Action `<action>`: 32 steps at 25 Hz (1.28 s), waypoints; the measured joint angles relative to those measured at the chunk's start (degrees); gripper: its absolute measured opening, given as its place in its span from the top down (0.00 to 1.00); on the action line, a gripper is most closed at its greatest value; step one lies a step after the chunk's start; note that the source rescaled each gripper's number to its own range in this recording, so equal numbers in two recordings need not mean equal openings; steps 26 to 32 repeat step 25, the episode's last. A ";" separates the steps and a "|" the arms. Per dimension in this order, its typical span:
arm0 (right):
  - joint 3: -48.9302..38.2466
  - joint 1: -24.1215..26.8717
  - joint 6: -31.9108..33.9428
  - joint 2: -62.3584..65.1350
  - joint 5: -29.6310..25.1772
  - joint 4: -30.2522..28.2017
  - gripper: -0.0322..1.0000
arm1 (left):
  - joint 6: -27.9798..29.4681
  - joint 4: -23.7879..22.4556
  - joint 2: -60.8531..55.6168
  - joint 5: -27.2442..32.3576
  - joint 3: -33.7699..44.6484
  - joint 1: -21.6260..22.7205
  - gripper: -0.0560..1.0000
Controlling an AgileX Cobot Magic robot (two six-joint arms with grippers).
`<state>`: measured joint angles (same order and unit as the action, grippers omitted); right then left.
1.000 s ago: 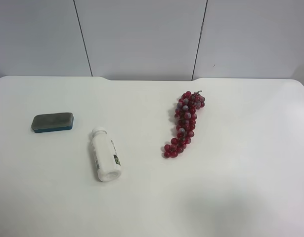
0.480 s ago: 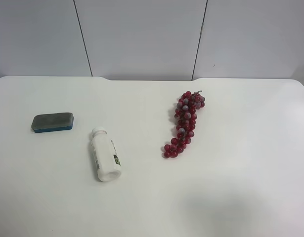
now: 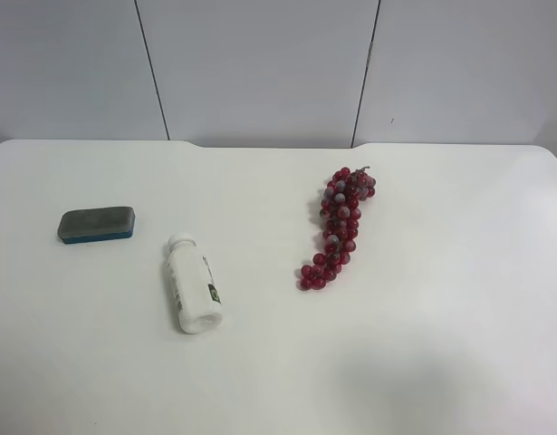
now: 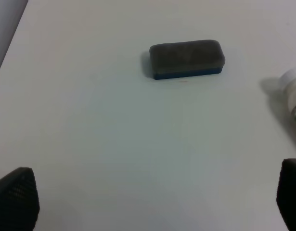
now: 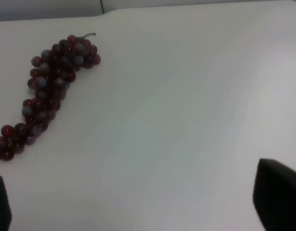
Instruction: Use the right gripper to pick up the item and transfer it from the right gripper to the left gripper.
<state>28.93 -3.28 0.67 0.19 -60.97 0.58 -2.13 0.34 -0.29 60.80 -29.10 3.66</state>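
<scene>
The item point(image 3: 96, 224), a flat grey-topped block with a blue base, lies on the white table at the exterior high view's left. It also shows in the left wrist view point(image 4: 186, 58), well ahead of my left gripper point(image 4: 152, 202), whose black fingertips point(image 4: 15, 197) stand wide apart, open and empty. My right gripper point(image 5: 143, 202) is open and empty too, its fingertips point(image 5: 277, 195) at the frame's corners, over bare table beside the grapes. Neither arm shows in the exterior high view.
A white bottle point(image 3: 192, 284) lies on its side in the middle of the table point(image 3: 441, 344); its cap end shows in the left wrist view point(image 4: 293, 91). A red grape bunch point(image 3: 340, 223) lies right of centre and shows in the right wrist view point(image 5: 46, 91).
</scene>
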 joint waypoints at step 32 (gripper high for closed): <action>0.00 0.00 0.00 0.00 0.00 0.00 0.01 | 0.00 0.00 0.00 0.00 0.00 0.00 0.00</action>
